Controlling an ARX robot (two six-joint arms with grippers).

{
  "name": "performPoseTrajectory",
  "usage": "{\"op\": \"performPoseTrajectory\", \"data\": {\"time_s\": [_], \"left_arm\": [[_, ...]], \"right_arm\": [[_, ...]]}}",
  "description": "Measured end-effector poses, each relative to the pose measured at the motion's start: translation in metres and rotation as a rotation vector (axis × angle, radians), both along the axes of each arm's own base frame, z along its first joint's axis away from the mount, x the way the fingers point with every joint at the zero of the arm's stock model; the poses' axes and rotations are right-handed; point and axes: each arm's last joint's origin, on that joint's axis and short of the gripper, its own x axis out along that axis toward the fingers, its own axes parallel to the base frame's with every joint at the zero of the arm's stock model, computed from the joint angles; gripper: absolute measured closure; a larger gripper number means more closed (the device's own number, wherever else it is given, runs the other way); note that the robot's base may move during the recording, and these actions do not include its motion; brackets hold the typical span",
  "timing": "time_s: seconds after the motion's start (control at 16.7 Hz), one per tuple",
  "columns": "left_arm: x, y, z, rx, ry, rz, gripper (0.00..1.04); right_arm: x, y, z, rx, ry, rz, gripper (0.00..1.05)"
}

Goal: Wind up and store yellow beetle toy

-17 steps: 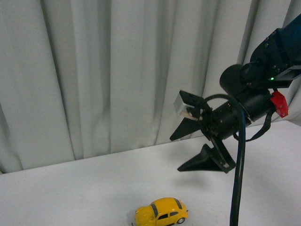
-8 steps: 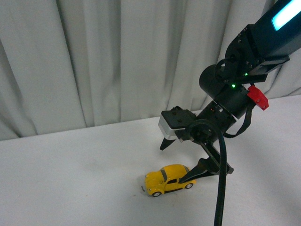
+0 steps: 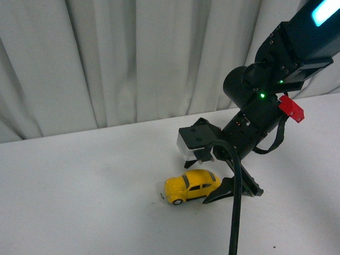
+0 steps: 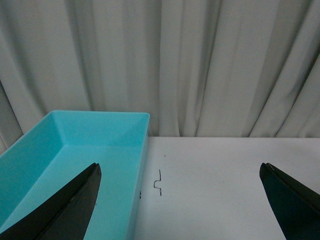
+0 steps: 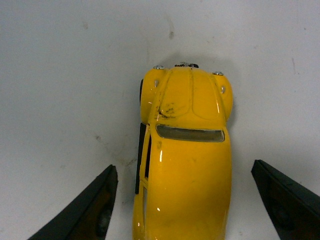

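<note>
- On the white table (image 3: 79,196), before a pale curtain (image 3: 133,58): yellow beetle toy (image 3: 191,186), upright on its wheels.
- Straddling it: right gripper (image 3: 197,182), fingers spread wide, one on each flank, clear of the body, gripping nothing.
- Off to the side: left gripper (image 4: 178,167), equally wide open, empty, over the table beside a teal bin (image 4: 75,145).

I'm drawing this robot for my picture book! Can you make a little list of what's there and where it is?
Toy: yellow beetle toy, on its wheels on the white table
Right gripper: open, one finger on each side of the toy, not touching it
Left gripper: open, holding nothing
Box: teal bin on the table, seen only in the left wrist view
Behind: pale curtain
</note>
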Motion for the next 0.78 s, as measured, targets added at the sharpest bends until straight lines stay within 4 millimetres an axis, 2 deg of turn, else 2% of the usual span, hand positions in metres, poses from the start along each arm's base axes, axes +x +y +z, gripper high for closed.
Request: {"op": "performPoseTrajectory", "data": {"time_s": [0.12, 0.24, 0.48, 0.78], "left_arm": [[0.0, 0.0, 0.0, 0.0, 0.0, 0.0, 0.07], [0.0, 0.0, 0.0, 0.0, 0.0, 0.0, 0.07], [0.0, 0.0, 0.0, 0.0, 0.0, 0.0, 0.07], [0.0, 0.0, 0.0, 0.0, 0.0, 0.0, 0.07]], "right_arm": [[0.001, 0.007, 0.0, 0.01, -0.022, 0.034, 0.47], [-0.001, 0.012, 0.0, 0.023, -0.023, 0.04, 0.62], [-0.008, 0.017, 0.001, 0.035, 0.01, 0.006, 0.63], [-0.007, 0.028, 0.001, 0.043, 0.008, -0.007, 0.64]]}}
